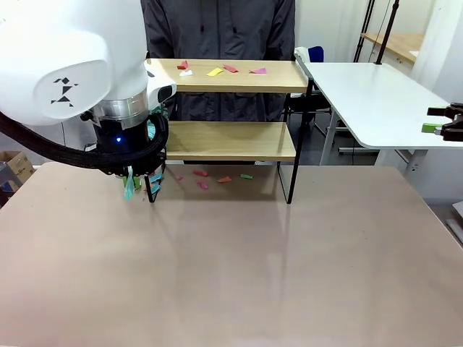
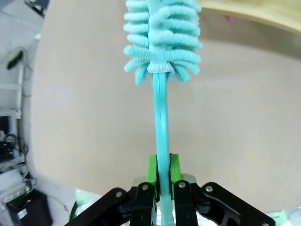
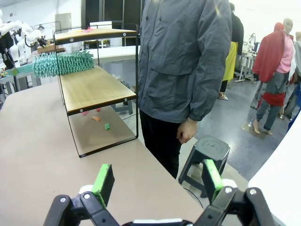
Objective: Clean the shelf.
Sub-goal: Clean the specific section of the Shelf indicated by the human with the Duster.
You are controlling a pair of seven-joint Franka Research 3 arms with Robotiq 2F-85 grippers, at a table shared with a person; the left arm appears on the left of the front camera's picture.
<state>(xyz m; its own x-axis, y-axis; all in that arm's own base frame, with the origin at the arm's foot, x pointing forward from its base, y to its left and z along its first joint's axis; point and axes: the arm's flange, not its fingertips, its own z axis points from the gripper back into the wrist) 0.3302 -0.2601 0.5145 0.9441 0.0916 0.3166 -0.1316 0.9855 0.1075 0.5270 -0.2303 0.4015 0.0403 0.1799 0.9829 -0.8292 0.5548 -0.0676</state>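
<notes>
The thin teal handle of one duster (image 2: pixel 162 37) is pinched between the green pads of the left gripper (image 2: pixel 163 168), the two fingers pressed against it from both sides. Its fluffy head is pointed away from the wrist. The fingers of the right gripper (image 3: pixel 157 181) are spread wide apart.

One shelf (image 1: pixel 231 141) is seen at the far side of the table (image 1: pixel 289 275), with two wooden boards in a thin black frame. In the right wrist view the duster head is held between the two boards at one end of the shelf, just above the lower board.

Five paper scraps (image 1: pixel 215 71) are counted on the top board: two red, one white, one yellow, one magenta. At least four more are scattered on the table beneath the lower board, among them red, orange and green.

The shelf's back is set close to the table's far edge, and one person (image 1: pixel 217 29) in a grey jacket is seen directly behind it. A wide stretch of matt beige tabletop is offered on the near side. One white table (image 1: pixel 376 94) is placed to the right, and one black stool (image 3: pixel 209 150) beside the person.
</notes>
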